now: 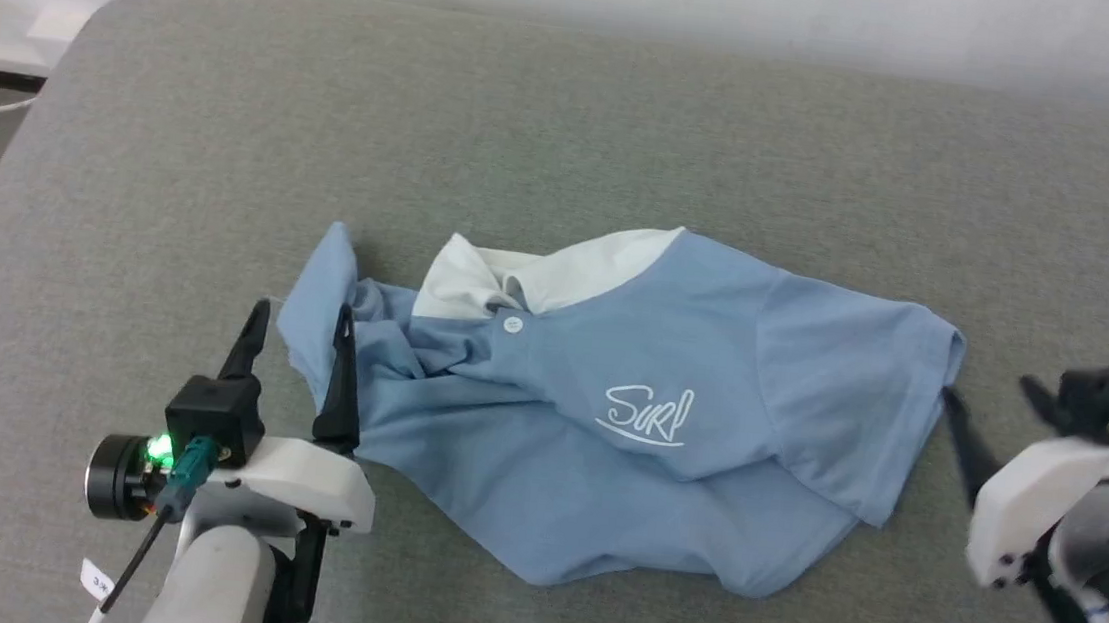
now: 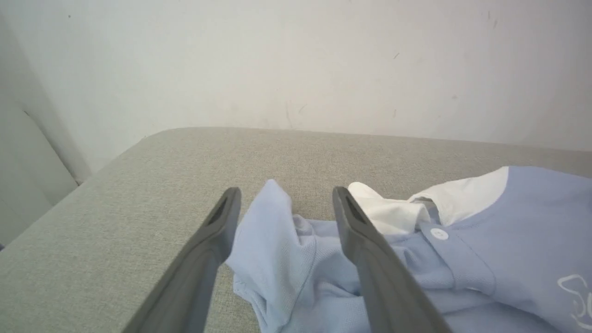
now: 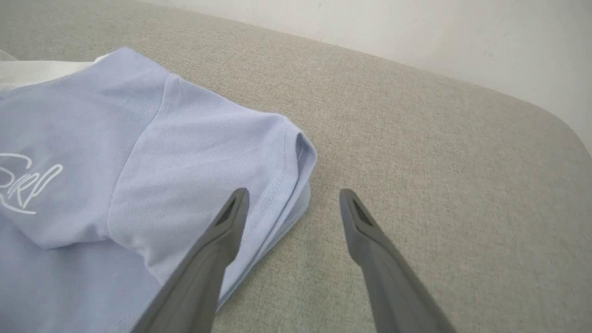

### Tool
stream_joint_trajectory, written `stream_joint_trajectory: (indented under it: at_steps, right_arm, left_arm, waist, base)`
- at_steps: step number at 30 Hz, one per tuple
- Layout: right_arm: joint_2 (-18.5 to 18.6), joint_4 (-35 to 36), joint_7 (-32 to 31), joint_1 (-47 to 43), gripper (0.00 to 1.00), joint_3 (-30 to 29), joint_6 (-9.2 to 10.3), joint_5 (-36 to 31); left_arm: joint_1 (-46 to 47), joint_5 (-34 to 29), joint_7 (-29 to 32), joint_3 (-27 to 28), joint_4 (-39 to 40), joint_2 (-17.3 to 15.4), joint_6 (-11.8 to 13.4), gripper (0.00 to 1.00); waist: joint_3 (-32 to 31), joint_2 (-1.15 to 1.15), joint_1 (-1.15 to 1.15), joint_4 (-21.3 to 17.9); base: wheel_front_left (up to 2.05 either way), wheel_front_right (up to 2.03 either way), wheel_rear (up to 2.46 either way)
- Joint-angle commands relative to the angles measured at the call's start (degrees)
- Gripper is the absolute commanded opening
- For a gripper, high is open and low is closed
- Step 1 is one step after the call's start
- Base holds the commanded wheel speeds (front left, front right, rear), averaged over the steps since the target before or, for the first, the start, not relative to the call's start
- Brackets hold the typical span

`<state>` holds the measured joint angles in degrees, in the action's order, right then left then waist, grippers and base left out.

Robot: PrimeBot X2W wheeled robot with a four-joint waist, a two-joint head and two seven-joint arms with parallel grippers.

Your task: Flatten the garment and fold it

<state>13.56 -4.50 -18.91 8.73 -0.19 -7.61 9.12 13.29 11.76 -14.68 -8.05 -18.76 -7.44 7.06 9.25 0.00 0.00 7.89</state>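
You are looking at the light blue polo shirt (image 1: 550, 472) lying front-up and rumpled near the middle of the grey fabric-covered table (image 1: 631, 127). Its white collar (image 1: 558, 272) is lying on the far side, a white button (image 1: 513, 324) is showing just below it, and the white "Surf" script (image 1: 648, 415) is facing up on the chest. The cloth is bunching into folds beside the placket.

The sleeve on the robot's left (image 1: 319, 301) is standing up in a crumpled fold, and your left pincer (image 1: 295, 349) is standing open around it, one dark finger on each side; the left wrist view (image 2: 285, 199) is showing that sleeve between the fingers.

The sleeve on the robot's right (image 1: 848, 397) is lying flat. Your right pincer (image 1: 998, 406) is sitting open just beside its hem, and in the right wrist view (image 3: 293, 196) one finger is crossing in front of the hem while the other is over bare table.
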Motion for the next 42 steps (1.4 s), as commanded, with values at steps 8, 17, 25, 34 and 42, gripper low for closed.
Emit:
stream_joint_trajectory:
  at_steps: [8, 17, 25, 34, 42]
  right_arm:
    - [5.1, -9.9, -3.7, 9.2, 1.00, 0.8, 0.12, 2.4]
    - [7.5, -17.1, -0.9, 12.9, 0.27, 5.5, 0.12, 3.8]
    - [8.1, -17.4, 5.5, 13.0, 0.00, 6.8, 0.12, 2.0]
    - [9.5, -1.0, 6.6, 7.6, 0.00, -1.7, 0.12, -2.9]
    - [14.8, -2.2, -3.0, 5.3, 0.00, -11.8, 0.12, -3.9]
  left_arm:
    - [-6.0, -3.4, -0.3, -0.4, 8.6, 1.2, -1.2, 1.00]
    - [-7.7, -4.0, -0.3, 0.2, 8.2, 2.4, -2.2, 1.00]
    - [-8.6, -4.3, -0.3, 1.4, 7.2, 2.6, -2.7, 1.00]
    - [-9.6, -4.0, -0.3, 2.9, 8.1, 3.3, -3.2, 1.00]
    - [-8.0, -4.0, -0.3, 3.1, 9.0, 3.8, -4.1, 1.00]
  waist:
    - [1.2, 0.00, 0.00, 4.9]
    - [1.7, 0.00, 0.00, 6.4]
    - [-0.7, 0.00, 0.00, 4.3]
    - [-3.2, 0.00, 0.00, 1.5]
    - [0.2, 0.00, 0.00, 1.8]
  base:
    - [0.00, 0.00, 0.00]
    - [0.00, 0.00, 0.00]
    - [0.00, 0.00, 0.00]
    - [0.00, 0.00, 0.00]
    - [0.00, 0.00, 0.00]
